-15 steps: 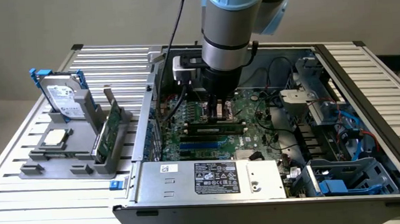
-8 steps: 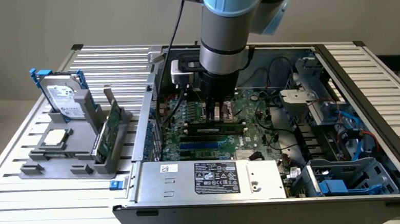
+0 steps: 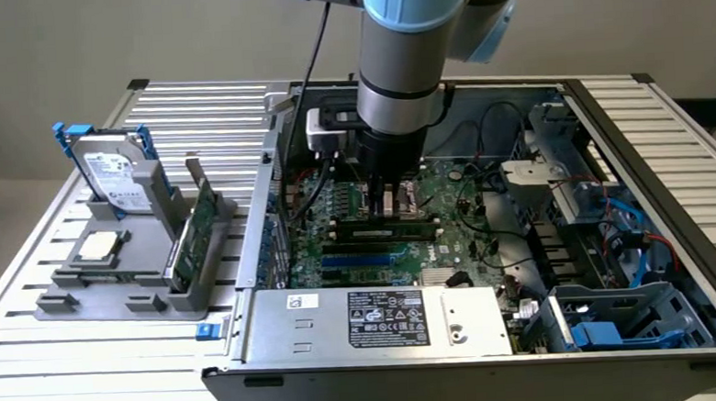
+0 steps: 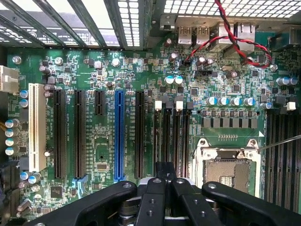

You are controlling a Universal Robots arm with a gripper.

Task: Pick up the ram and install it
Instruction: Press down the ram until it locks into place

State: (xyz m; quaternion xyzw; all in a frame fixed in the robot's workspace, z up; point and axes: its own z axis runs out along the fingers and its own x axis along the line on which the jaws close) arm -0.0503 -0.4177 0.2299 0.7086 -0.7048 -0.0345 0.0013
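Gripper (image 4: 164, 181) closed, fingers together, down inside the open computer case (image 3: 649, 148) over the motherboard (image 4: 94, 70). Ram (image 3: 194, 232) stands on edge in the grey holder (image 3: 106, 301) on the surface, beside the case.

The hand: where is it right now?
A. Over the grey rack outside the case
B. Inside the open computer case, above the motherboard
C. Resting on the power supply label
B: the hand hangs inside the case over the motherboard, while a ram stands in the rack.
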